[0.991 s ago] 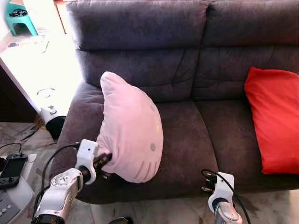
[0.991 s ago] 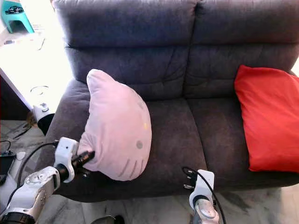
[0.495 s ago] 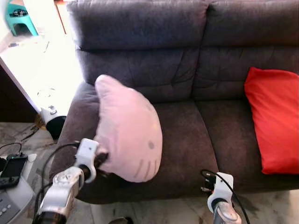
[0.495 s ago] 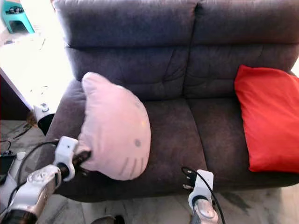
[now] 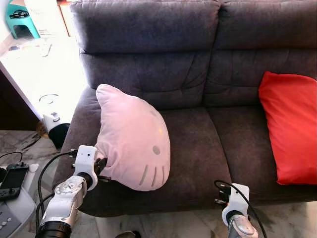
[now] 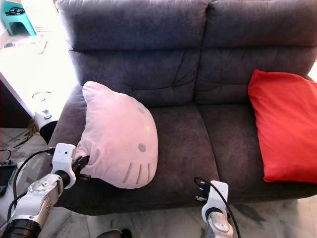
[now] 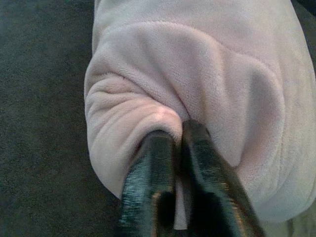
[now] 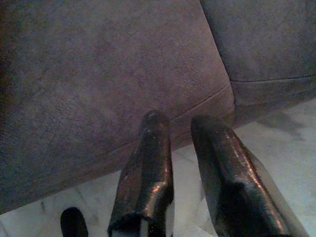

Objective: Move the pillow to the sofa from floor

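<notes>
A pale pink cat-face pillow [image 5: 132, 139] lies on the left seat of the dark grey sofa [image 5: 198, 144], its face turned up and outward. My left gripper [image 5: 101, 166] is shut on the pillow's lower left edge; in the left wrist view its black fingers [image 7: 158, 163] pinch a fold of the pink plush [image 7: 207, 84]. My right gripper [image 8: 180, 133] hangs low in front of the sofa's front edge, over the floor, fingers a little apart with nothing between them.
A red cushion [image 5: 290, 129] leans at the sofa's right end. Left of the sofa are a small white and black device [image 5: 54, 126] and cables on the marble floor, and a handheld console [image 5: 12, 178] on a white and grey unit. A teal stool [image 5: 20, 17] stands at the far left.
The pillow, already on the left seat, has turned and shifted a little to the left, its face now showing. My left gripper has moved a little leftward with it. The right arm is unchanged.
</notes>
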Robot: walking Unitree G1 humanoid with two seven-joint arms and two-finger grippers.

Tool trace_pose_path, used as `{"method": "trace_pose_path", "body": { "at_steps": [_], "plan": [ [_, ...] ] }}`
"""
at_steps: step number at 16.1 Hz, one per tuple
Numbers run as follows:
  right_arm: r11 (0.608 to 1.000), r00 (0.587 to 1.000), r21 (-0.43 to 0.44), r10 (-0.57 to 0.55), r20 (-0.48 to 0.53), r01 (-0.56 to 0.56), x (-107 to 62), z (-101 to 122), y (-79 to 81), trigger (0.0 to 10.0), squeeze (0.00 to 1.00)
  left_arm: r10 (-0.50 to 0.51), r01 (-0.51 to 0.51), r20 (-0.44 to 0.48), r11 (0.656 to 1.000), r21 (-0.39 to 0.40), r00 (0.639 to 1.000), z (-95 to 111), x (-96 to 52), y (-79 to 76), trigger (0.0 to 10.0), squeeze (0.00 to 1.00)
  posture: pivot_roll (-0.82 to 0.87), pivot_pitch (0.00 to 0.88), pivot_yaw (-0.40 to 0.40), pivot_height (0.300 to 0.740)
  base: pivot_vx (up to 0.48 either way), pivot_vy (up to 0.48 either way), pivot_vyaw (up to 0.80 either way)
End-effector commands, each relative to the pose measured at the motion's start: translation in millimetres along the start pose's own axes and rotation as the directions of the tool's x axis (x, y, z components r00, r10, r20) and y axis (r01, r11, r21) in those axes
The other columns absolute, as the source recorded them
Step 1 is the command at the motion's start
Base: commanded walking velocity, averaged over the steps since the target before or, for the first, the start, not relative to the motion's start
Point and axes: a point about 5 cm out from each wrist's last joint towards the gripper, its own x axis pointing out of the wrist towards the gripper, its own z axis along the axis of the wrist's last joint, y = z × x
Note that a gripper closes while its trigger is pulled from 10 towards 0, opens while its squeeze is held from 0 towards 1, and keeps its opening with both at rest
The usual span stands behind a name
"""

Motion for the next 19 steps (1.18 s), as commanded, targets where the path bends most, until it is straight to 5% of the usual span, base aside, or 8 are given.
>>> {"method": "trace_pose_path", "body": {
  "at_steps": [1,7,11,18,19],
  "plan": [
    [1.000,1.000,-0.002,-0.002,-0.004,0.002,-0.8,-1.8,-1.0,10.0,0.00,0.010,-0.009,0.020,1.000,-0.029,1.000,2.1,0.5,1.2,10.0,1.00,0.10,0.049,-0.035,0.740,0.000,0.000,0.00],
    [1.000,1.000,-0.004,0.004,-0.011,-0.004,-0.1,-1.5,2.5,10.0,0.00,-0.103,0.111,0.094,0.990,-0.086,0.990,19.4,-7.8,-6.2,10.0,1.00,0.10,0.057,-0.035,0.740,0.000,0.000,0.00],
    [1.000,1.000,-0.003,0.006,-0.017,-0.006,-1.3,-4.7,2.7,10.0,0.00,-0.190,0.195,0.145,0.981,-0.017,0.971,41.4,-18.6,-0.6,10.0,1.00,0.11,0.060,-0.035,0.740,0.000,0.000,0.00],
    [1.000,1.000,-0.005,0.008,-0.024,-0.008,-2.1,-7.0,2.8,10.0,0.00,-0.245,0.242,0.120,0.969,0.036,0.962,46.5,-27.3,1.5,10.0,1.00,0.10,0.057,-0.036,0.740,0.000,0.000,0.00],
    [1.000,1.000,-0.005,0.007,-0.024,-0.007,-2.1,-6.8,2.4,10.0,0.00,-0.266,0.262,0.102,0.964,0.052,0.959,45.0,-28.8,1.0,10.0,0.00,0.11,0.054,-0.035,0.740,0.000,0.000,0.00]
  ]
}}
